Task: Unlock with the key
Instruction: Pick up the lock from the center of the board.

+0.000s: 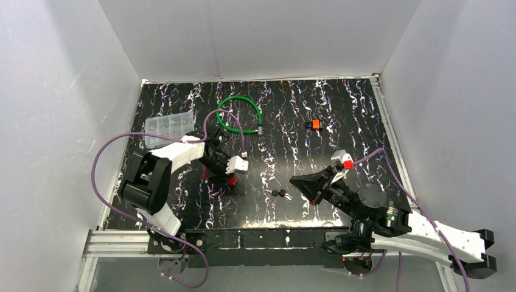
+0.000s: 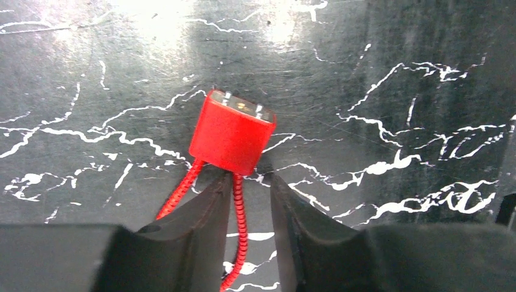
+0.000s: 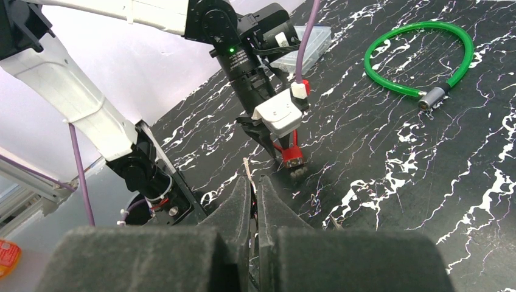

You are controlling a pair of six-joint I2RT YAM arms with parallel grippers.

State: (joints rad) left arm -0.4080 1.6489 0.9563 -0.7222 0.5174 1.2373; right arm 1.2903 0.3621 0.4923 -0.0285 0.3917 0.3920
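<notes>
We see the red lock (image 2: 231, 131) at the middle of the left wrist view, standing on the black marbled table (image 2: 91, 73) with its metal face tilted towards the top of the frame. Its red cable (image 2: 238, 243) runs down from the body in two strands towards the bottom edge.

The left gripper (image 2: 248, 179) comes in from the bottom with its tips right at the lock's lower edge. The jaws stand part-way apart. One strand passes between them and lies against the finger on the left of the frame, while the other strand passes outside that finger. We cannot tell whether the tips are pinching the base of the lock, because the body hides that spot.

In the top view the keys (image 1: 278, 193) lie flat on the table just below centre, near the lock and apart from it. The right gripper (image 1: 295, 180) points at them from the right with its tip just beside them, and its jaws are pressed together.

Towards the top of that view lie a green cable loop (image 1: 240, 114), a clear box (image 1: 167, 129) to its left and a small orange piece (image 1: 314, 124) to its right.
</notes>
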